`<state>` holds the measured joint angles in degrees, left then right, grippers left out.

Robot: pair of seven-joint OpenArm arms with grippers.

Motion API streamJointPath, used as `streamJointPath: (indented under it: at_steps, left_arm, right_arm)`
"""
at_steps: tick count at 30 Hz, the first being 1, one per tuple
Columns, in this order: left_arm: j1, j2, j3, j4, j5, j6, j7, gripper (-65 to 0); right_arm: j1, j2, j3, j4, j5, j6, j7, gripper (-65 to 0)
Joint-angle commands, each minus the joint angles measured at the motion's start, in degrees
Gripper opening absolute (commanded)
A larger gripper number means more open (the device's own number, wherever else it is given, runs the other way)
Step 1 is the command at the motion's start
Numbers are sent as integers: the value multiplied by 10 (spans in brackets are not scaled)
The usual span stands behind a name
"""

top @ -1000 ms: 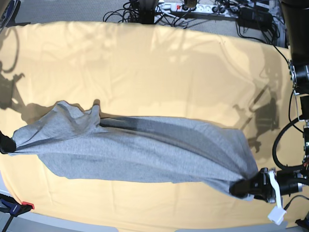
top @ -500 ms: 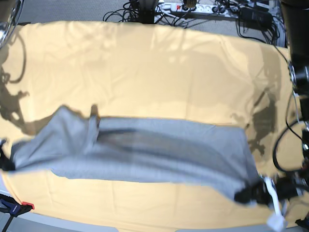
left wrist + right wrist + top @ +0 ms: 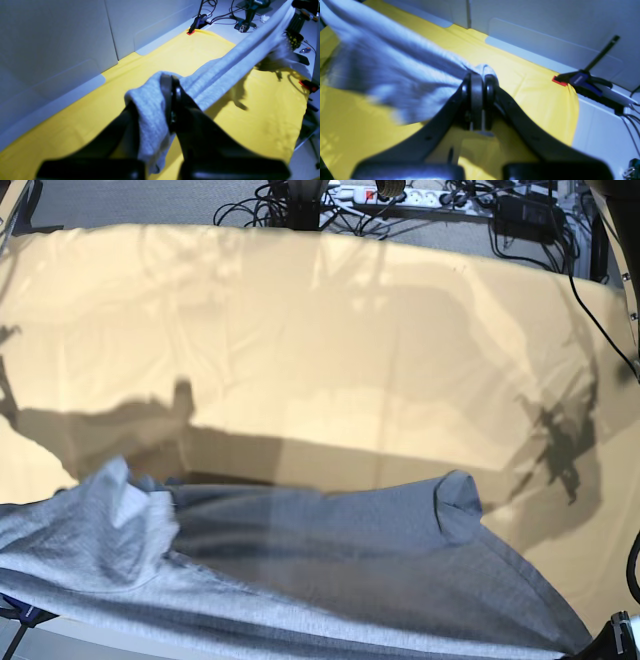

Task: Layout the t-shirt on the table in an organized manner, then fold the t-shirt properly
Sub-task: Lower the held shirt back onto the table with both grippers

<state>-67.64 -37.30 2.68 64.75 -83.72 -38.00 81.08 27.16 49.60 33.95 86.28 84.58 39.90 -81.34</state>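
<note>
Grey t-shirt [image 3: 330, 560] lifted and stretched between the two arms, spanning the near edge of the bench [image 3: 330, 340]; lower hem side hangs toward the camera in the base view, upper edge casts a long shadow on the yellow cloth. Not yet laid flat. Left claw [image 3: 171, 100] pressed together on a bunched wad of fabric, cloth rolled over one finger. Right claw [image 3: 480, 100] likewise clamped shut on a small fold at the shirt's other end, the rest of the shirt trailing away blurred. Risks as judged from here: both grips take only a pinch of gathered cloth, so further tension between the arms could pull an edge free and drop that side in a heap. Shirt sits close to the bench's front edge; lowered where it hangs, part would likely drape off the front. A raised fold [image 3: 458, 492] and a crumpled patch at the other end [image 3: 120, 510] may set in as creases if laid down unsmoothed. Clamp [image 3: 582, 81] at the bench corner could snag trailing fabric.
</note>
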Motion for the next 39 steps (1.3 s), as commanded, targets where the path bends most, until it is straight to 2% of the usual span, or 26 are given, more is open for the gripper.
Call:
streamJointPath:
  at_steps: [1, 4, 9, 19, 30, 39]
  left_arm:
    - [-13, -2, -3, 5, -13, 4, -11, -650]
    - [10, -3, -3, 5, -13, 9, -11, -650]
    - [60, -3, -3, 6, -13, 42, -11, -650]
    - [177, -3, -3, 8, -13, 57, -11, -650]
    - [272, -3, -3, 10, -13, 68, -11, -650]
    - [345, -5, -3, 59, -13, 68, -11, -650]
  right_arm:
    - [5, 23, 6, 6, 4, 1, 13, -650]
    - [-19, 31, 6, 6, 4, 1, 13, -650]
    - [-86, 30, 6, 6, 4, 1, 13, -650]
    - [-205, 27, 5, 6, 4, 1, 13, -650]
    - [-299, 9, 5, 6, 4, 1, 13, -650]
    - [-324, -33, 5, 6, 4, 1, 13, -650]
